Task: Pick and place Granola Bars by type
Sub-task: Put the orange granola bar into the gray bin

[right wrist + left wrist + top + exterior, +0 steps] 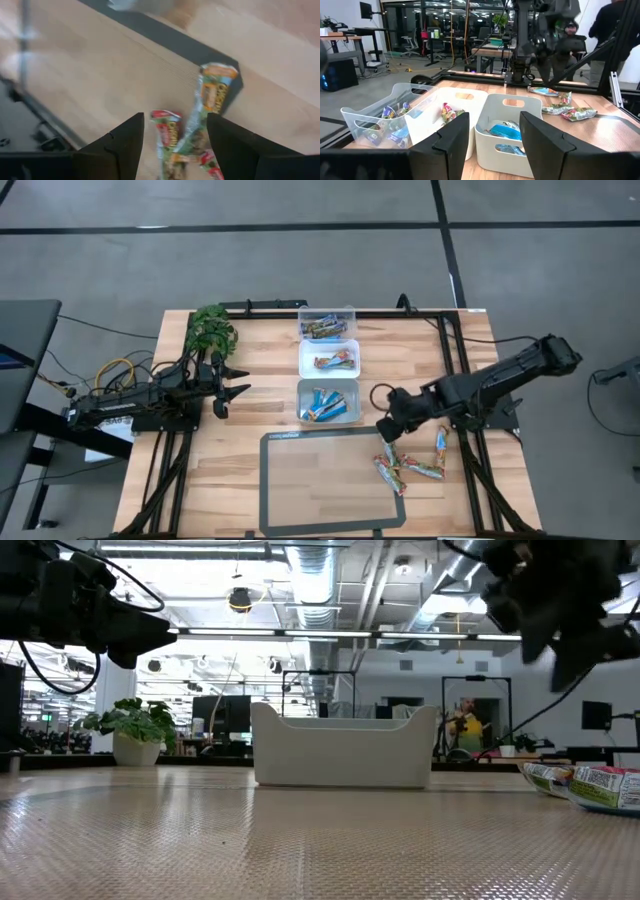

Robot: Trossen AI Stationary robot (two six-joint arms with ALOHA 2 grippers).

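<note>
Loose multicoloured granola bars lie flat on the table's right side, near the corner of a dark frame mat. One blue-ended bar lies just beyond them. My right gripper is open above these bars, fingers pointing down, touching none. My left gripper is open and level, left of the three tubs. The nearest tub holds blue bars, the middle tub multicoloured ones, and the far clear tub mixed bars.
A potted plant stands at the far left corner of the table. The dark frame mat lies flat at the near edge. In the low view the nearest tub stands mid-table, with bars to its right. A person shows beyond the table.
</note>
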